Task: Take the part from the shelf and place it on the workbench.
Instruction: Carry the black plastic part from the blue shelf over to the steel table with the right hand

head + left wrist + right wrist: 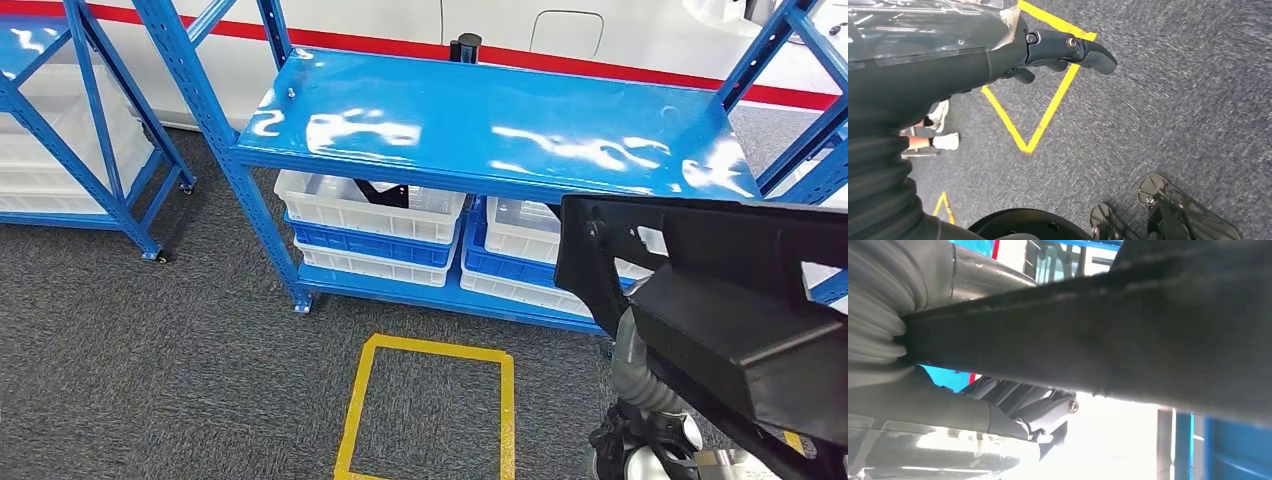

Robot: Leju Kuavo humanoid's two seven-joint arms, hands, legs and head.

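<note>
Head view: the black part (740, 300) rides high on the right arm, its long body reaching well beyond the wrist toward the blue shelf (480, 120) ahead. The fingers are hidden under it, so how firmly it is seated cannot be judged here. That overhang could clip a shelf post if the robot turns.

Left wrist view: the left hand (1068, 50) hangs over grey carpet, fingers loosely curled on nothing, with yellow floor tape (1048, 112) beyond them. It offers no support should the part tip.

Right wrist view: the right hand (1033, 410) grips the part (1128, 340), which lies across the hand and the wrist cover. Held off-centre, it could twist or slide out.
</note>
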